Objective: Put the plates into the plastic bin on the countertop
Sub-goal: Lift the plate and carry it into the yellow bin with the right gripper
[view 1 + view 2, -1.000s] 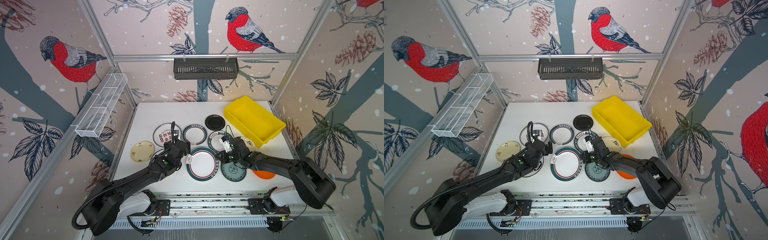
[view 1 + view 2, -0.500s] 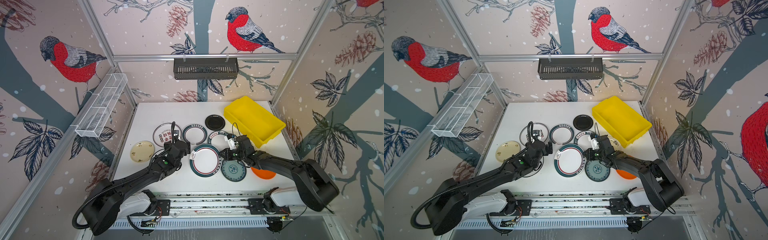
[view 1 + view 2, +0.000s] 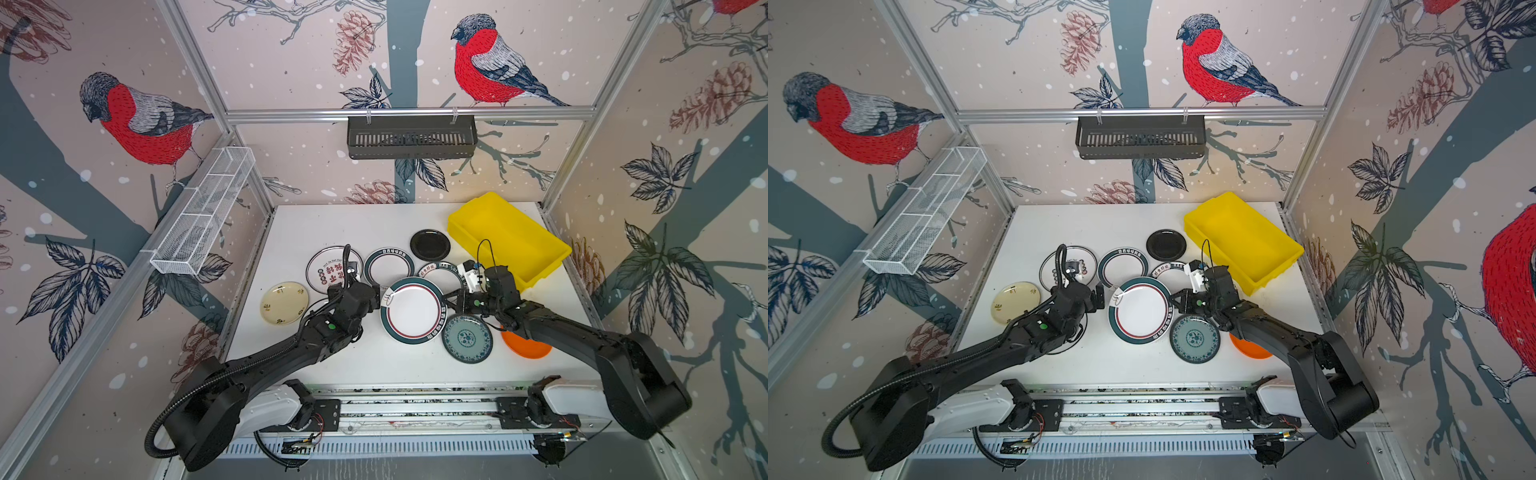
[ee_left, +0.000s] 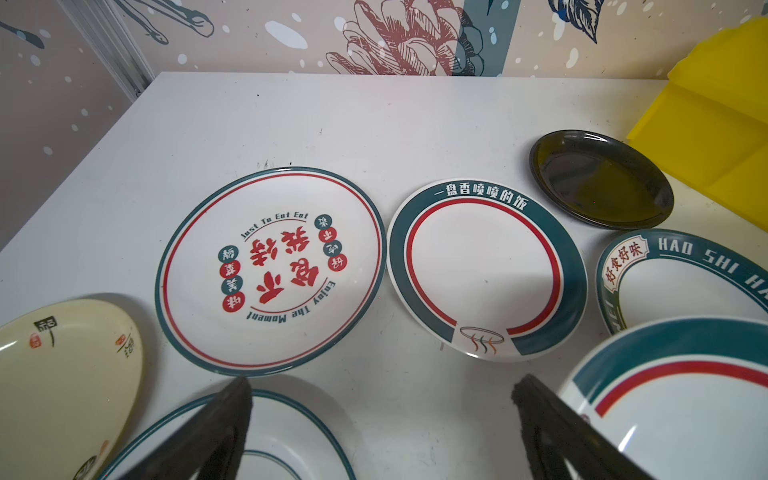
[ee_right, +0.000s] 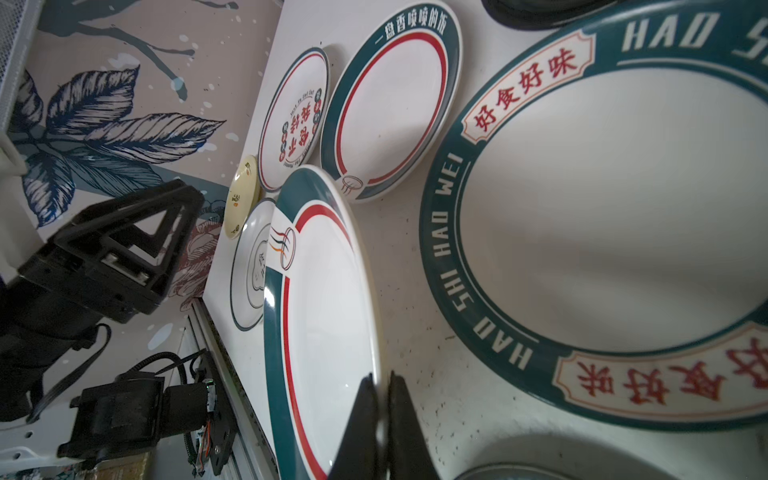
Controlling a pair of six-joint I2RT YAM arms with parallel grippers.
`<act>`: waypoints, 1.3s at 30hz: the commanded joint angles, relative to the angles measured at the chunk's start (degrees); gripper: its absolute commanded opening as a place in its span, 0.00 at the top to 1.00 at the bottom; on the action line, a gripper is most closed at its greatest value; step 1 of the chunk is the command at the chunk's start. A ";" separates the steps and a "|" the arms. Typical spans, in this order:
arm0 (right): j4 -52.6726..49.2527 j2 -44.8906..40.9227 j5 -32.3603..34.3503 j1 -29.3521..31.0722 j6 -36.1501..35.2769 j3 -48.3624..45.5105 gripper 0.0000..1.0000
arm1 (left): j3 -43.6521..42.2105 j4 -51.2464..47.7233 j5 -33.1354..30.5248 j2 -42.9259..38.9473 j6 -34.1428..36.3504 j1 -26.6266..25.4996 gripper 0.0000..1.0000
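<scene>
My right gripper (image 3: 451,304) (image 5: 382,386) is shut on the rim of a white plate with a dark green rim and red ring (image 3: 412,309) (image 5: 328,311), holding it tilted above the countertop (image 3: 332,224). My left gripper (image 3: 376,294) (image 4: 382,399) stands open just left of that plate, with nothing between its fingers. The yellow plastic bin (image 3: 511,237) (image 3: 1246,241) lies at the back right with no plates in it. Several other plates lie flat around the held one: black (image 3: 430,244), cream (image 3: 284,302), teal-patterned (image 3: 467,338), orange (image 3: 528,345), and lettered white ones (image 4: 270,270) (image 5: 602,208).
A black slatted basket (image 3: 411,137) hangs on the back wall. A white wire basket (image 3: 203,216) hangs on the left wall. Aluminium rails frame the countertop, and a white plate with a thin green rim (image 4: 270,440) lies under my left gripper.
My right gripper has carried the green-rimmed plate slightly up and away from the front edge. The left arm has stayed in place.
</scene>
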 commanded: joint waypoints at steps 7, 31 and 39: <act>-0.12 -4.88 -0.92 -7.68 2.14 4.20 1.00 | 0.09 0.14 -2.12 -1.53 -0.61 0.01 0.02; 10.67 3.74 6.50 -31.55 9.60 17.60 1.00 | -4.35 20.73 32.98 -8.01 16.56 0.01 0.02; 18.06 12.21 9.53 -34.08 15.47 20.87 1.00 | -2.79 20.59 37.62 -6.85 17.43 0.01 0.02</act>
